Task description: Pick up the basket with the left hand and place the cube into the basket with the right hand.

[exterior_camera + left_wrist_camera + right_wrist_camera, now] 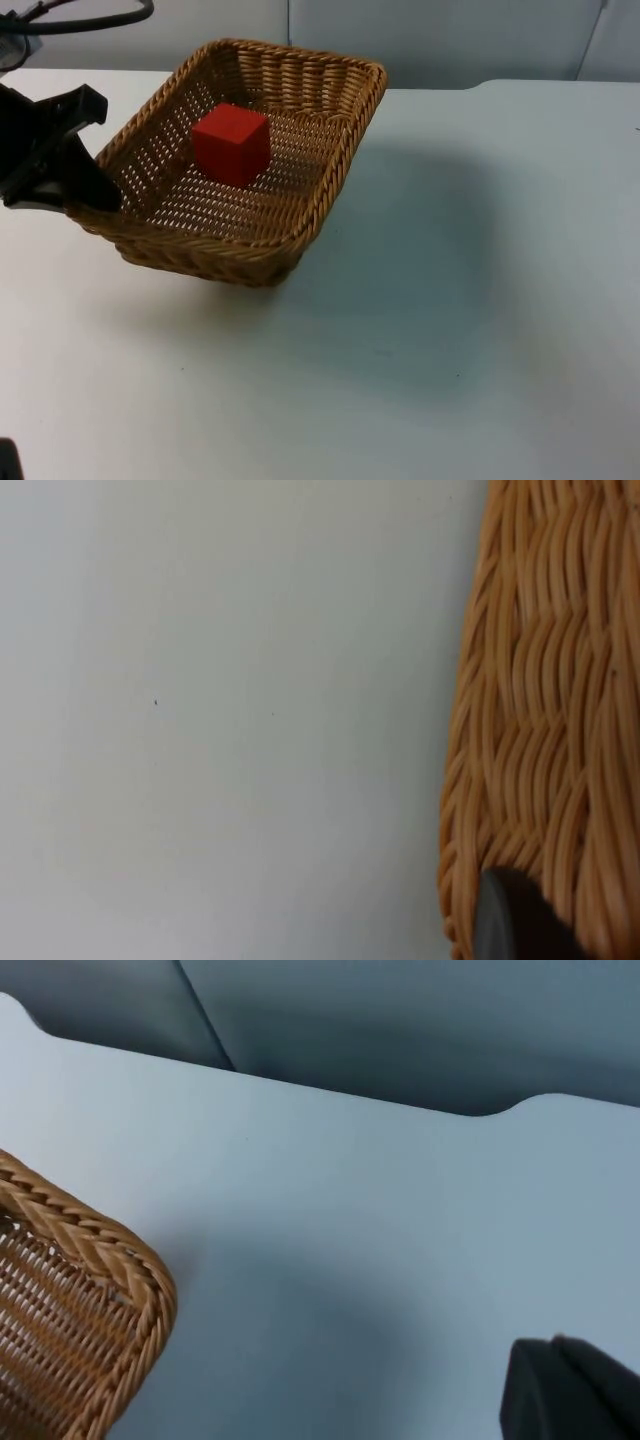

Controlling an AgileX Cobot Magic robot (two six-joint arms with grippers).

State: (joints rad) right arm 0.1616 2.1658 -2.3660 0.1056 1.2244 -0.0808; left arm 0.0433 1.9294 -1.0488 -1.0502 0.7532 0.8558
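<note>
A: What takes up most of the top view?

B: The white table [470,330], running from the lower edge up to the grey wall [440,40] along the top of the frame. A soft shadow lies on the table right of centre.

A: And the next biggest thing?

B: The wicker basket [300,215], in the upper left of the frame. It is tilted, its left side raised, and a shadow lies on the table below its near edge, so it seems lifted rather than resting flat. One rounded corner of its rim [120,1260] shows in the right wrist view, with bare table and the wall beyond it.

A: Who holds it?

B: The left gripper [85,190], at the left edge of the top view, is clamped on the basket's left rim. In the left wrist view a black fingertip [510,920] lies against the woven side of the basket.

A: Where is the cube?

B: The red cube [231,145] sits inside the basket, on its woven floor toward the far side, clear of the walls.

A: And the right gripper?

B: A black fingertip [570,1390] of the right gripper is seen in the right wrist view above bare table, well apart from the basket. Its fingers are together, with nothing between them.
</note>
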